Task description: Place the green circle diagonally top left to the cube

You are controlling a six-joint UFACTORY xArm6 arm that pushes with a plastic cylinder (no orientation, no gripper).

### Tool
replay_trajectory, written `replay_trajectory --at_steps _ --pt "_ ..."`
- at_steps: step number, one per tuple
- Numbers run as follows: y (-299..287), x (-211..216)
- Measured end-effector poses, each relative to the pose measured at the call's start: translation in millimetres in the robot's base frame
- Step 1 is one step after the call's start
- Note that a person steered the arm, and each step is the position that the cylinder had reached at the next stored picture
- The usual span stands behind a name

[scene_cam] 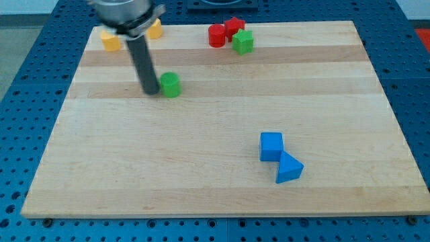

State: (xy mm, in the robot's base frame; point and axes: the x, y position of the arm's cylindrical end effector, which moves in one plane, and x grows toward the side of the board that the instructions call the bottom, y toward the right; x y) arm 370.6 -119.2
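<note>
Toward the worktop's point(201, 175) bottom right corner lies a blue triangular block point(289, 169), touching the blue cube point(271, 146) just above and to its left. Farther up, in the top left quarter, the green circle point(170, 85) stands with my tip point(149, 91) just beside it on the view's left; the rod carries no pincer, so no pincer state can be told. Along the top edge: two yellow blocks point(111, 39) and point(155, 29) near the left corner, partly hidden by the arm; right of centre, a red cylinder point(216, 35), a red block point(234, 27) and a green star-like block point(243, 42) clustered together.
</note>
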Motion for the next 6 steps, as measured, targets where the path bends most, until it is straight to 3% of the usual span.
replay_trajectory --at_steps 1,2,3,4,5,6 --pt "50.4 -40.1" --pt "32.7 -31.5" --pt "11.0 15.0" --pt "33.7 49.8" --pt "65.5 33.9" --pt "67.5 -19.2"
